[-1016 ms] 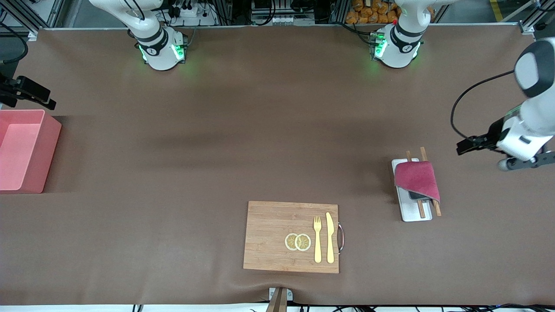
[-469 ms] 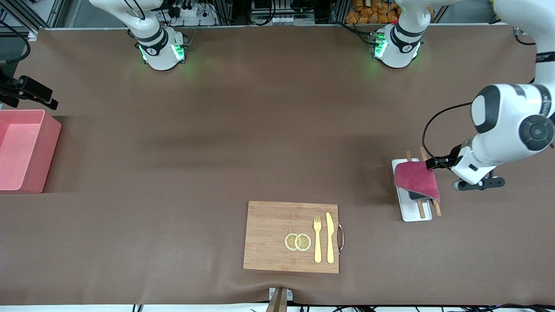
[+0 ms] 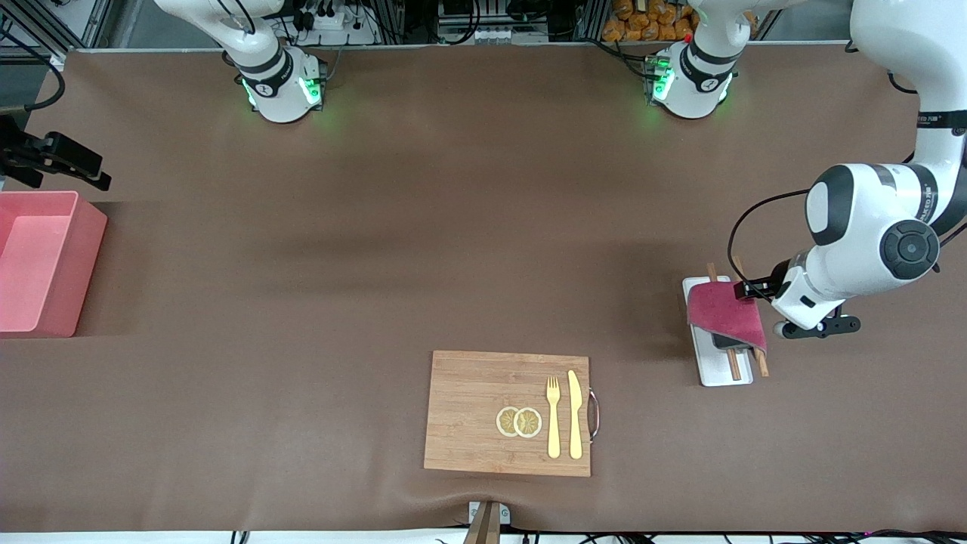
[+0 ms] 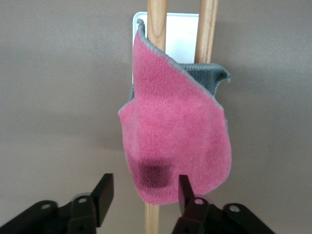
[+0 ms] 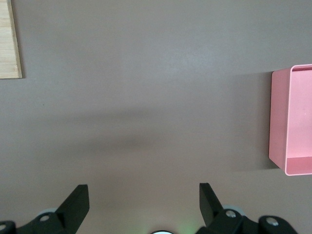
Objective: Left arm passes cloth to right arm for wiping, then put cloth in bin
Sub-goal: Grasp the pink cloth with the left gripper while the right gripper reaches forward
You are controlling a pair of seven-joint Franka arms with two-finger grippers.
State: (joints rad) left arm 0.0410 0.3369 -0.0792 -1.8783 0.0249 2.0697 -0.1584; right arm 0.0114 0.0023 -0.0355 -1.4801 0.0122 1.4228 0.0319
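My left pincer [image 4: 145, 190] stands half-open astride a corner of the cloth [image 4: 175, 131], draped on chopsticks [image 4: 157, 29] at two o'clock from the wooden board [image 3: 483, 393], so I would pinch fabric only, perhaps lowering first, while the right pincer [image 5: 144, 207] waits wide over the desk [image 3: 378, 227] by the bin [image 5: 280, 122].

left arm [image 3: 869, 234]: white rounded shells, black joint bands and a black round joint cap; small dark lettering is seen on the upper link
cable [image 3: 744, 227]: black, looped from the wrist
bases [image 3: 281, 87]: white, ringed in black, lit green
left gripper [image 4: 141, 197]: black fingers, silver screws
right gripper [image 5: 144, 207]: black fingers, silver screws
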